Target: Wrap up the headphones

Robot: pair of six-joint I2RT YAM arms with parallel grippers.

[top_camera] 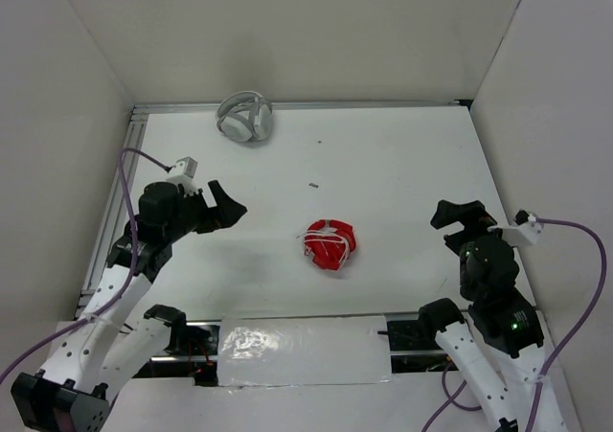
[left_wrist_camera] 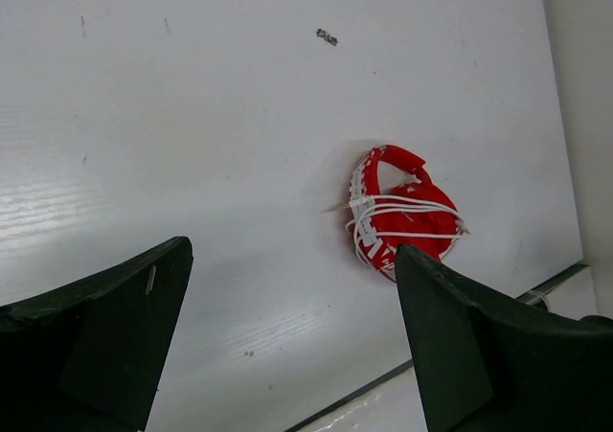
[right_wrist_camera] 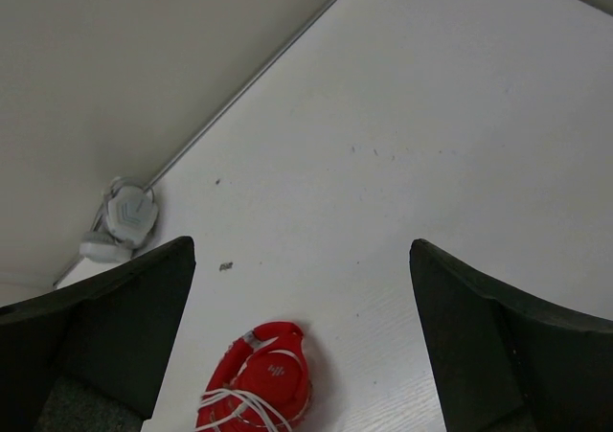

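Between the open, empty left gripper (top_camera: 223, 207) and right gripper (top_camera: 458, 214), the red headphones (top_camera: 330, 244) look wrapped; just back off.

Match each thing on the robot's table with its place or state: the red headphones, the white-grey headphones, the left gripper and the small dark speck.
1 red headphones
2 white-grey headphones
3 left gripper
4 small dark speck

a open, holding nothing
b at the far edge of the table
c in the middle, white cable wound around them
d lying between the two headphones

Pairs: 1-c, 2-b, 3-a, 4-d
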